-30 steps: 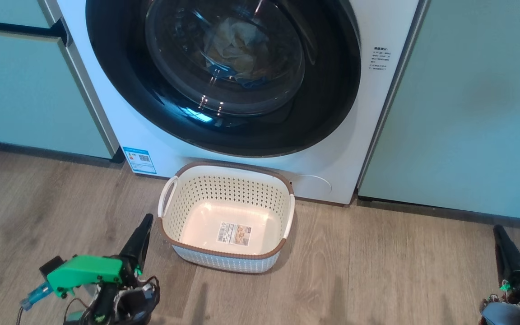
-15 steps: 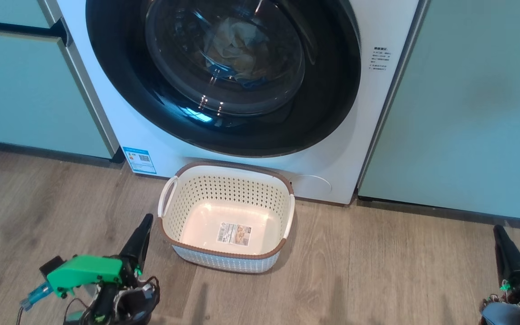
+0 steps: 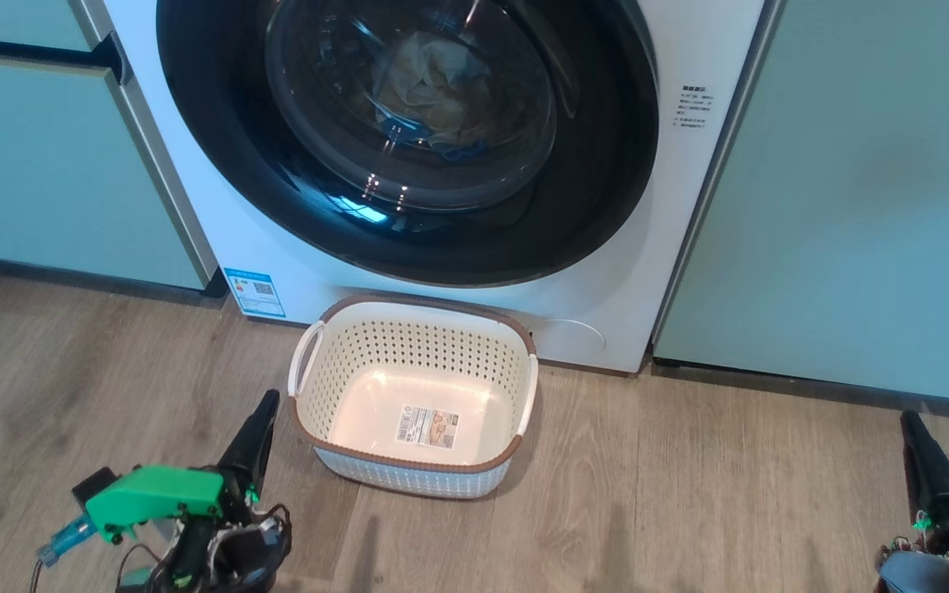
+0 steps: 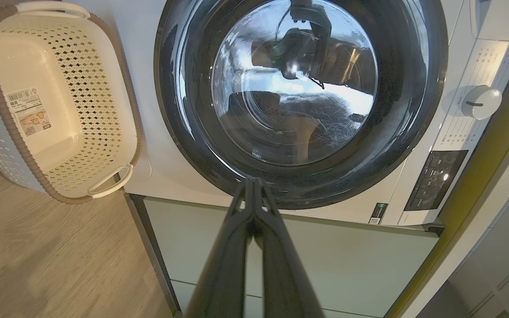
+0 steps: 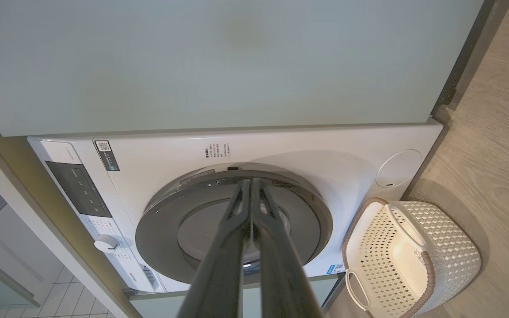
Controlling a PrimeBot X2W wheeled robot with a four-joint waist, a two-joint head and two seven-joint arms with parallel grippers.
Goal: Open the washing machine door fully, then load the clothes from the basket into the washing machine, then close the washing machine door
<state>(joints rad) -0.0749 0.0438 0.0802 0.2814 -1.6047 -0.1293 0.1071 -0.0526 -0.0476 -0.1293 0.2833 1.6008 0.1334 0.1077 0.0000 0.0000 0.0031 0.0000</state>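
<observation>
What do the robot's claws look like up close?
Each claw is two long, glossy black fingers tapering to a point: the left claw and the right claw. Behind each sits a bright green plastic bracket, and the left one also carries a blue plug and tangled black cables.

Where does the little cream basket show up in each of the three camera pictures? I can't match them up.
Head view: the basket is at lower centre, on the floor just below the washing machine door.
Left wrist view: the basket is at upper left, seen sideways, left of the washing machine door.
Right wrist view: the basket is at lower right, right of the washing machine door.
Shared landmark: the big round washing machine door.
</observation>
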